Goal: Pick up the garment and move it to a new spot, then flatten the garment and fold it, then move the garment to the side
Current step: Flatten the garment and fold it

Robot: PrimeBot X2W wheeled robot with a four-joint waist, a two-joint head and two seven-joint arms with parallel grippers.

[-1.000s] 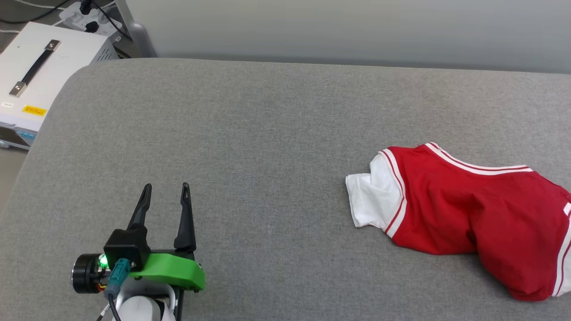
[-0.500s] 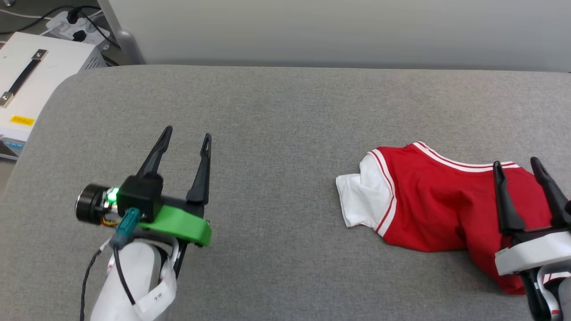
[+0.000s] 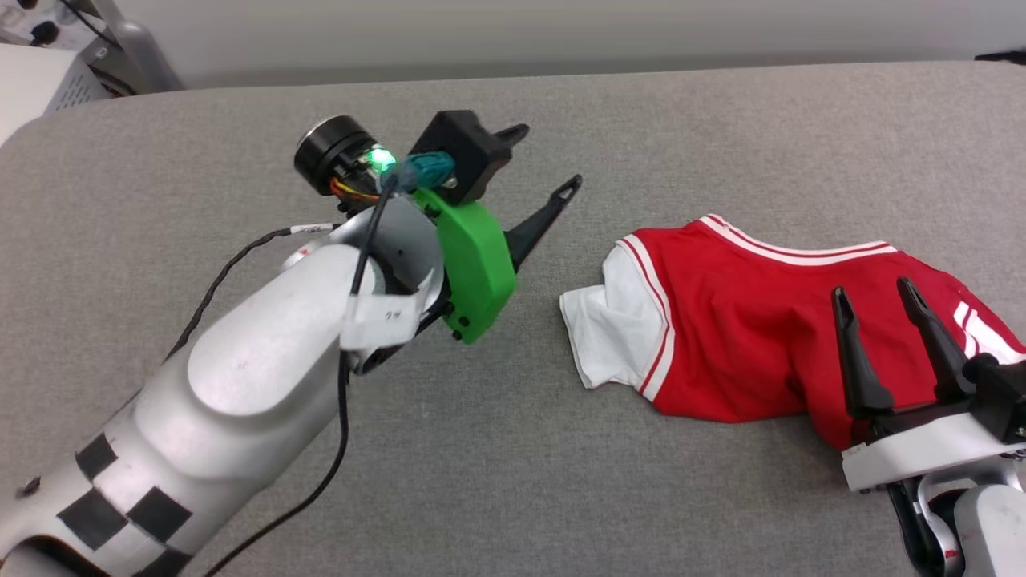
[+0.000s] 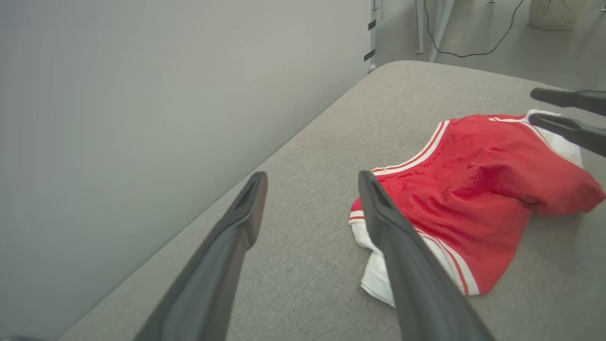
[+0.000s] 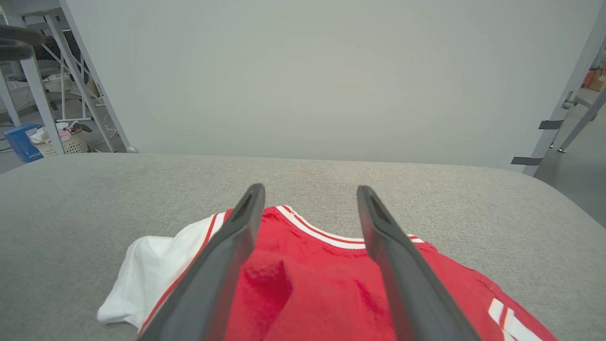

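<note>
We see the shirt (image 3: 745, 336) crumpled on the surface (image 3: 481, 449), just beyond our L end effector (image 3: 547, 158) & below our R end effector (image 3: 872, 288), both wide w/ nothing held.

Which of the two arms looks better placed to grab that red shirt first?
Right. The right gripper, open, hangs over the near end of the shirt, so it probably only needs to drop and close. The left gripper, also open, is over bare grey cushion, short of the white sleeve.
</note>
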